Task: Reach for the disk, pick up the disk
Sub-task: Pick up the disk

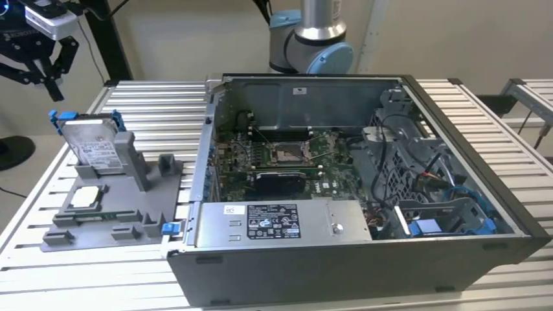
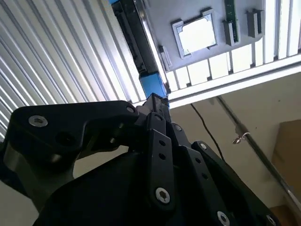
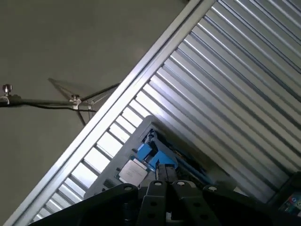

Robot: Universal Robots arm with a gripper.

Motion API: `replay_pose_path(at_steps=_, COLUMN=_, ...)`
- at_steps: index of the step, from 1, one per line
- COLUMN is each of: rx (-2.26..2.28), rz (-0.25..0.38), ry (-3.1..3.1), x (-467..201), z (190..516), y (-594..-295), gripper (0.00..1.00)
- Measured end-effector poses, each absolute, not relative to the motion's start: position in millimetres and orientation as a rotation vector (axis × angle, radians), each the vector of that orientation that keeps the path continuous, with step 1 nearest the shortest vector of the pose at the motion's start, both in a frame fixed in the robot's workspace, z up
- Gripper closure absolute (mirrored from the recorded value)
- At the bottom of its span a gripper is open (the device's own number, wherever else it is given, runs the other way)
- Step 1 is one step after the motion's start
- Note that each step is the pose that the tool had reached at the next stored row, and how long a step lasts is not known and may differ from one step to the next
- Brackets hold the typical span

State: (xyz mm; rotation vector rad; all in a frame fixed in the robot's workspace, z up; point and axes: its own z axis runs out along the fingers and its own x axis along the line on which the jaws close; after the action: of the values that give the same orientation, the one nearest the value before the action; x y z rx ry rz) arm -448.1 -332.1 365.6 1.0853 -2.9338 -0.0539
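My black claw [image 1: 50, 85] hangs in the air above the grey plastic holder [image 1: 129, 175], out past its end on the exterior view's left, and it touches nothing. In both wrist views my fingertips are drawn together to one narrow point with nothing gripped between them.

Nearest below me is the disk [image 1: 90, 146], a flat silver metal hard drive with a white label and a blue plastic bracket around it. It stands on edge in the slot at the holder's back end and leans a little. Its top edge is the part of the holder's load closest to me, but it is clearly apart from my fingertips. In the second wrist view I look down along its thin edge, with a blue corner of the bracket just beyond my tips.

Further along the holder, on its flat lower part, a small square silver chip [image 1: 87, 196] lies face up. A small blue clip [image 1: 170, 228] sits at the holder's corner.

The holder rests on a slatted aluminium table [image 1: 147, 97]. Just beside the holder, on the exterior view's right, lies an open dark grey computer case [image 1: 346, 265] with a green circuit board [image 1: 285, 155] inside. Beyond that case rises my arm's silver and blue base [image 1: 315, 35]
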Motion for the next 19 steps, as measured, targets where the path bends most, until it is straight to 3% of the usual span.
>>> replay_pose_path(at_steps=19, rx=1.571, rz=-0.048, ry=-2.700, x=-448.1, z=364.9, y=-332.1, gripper=1.00)
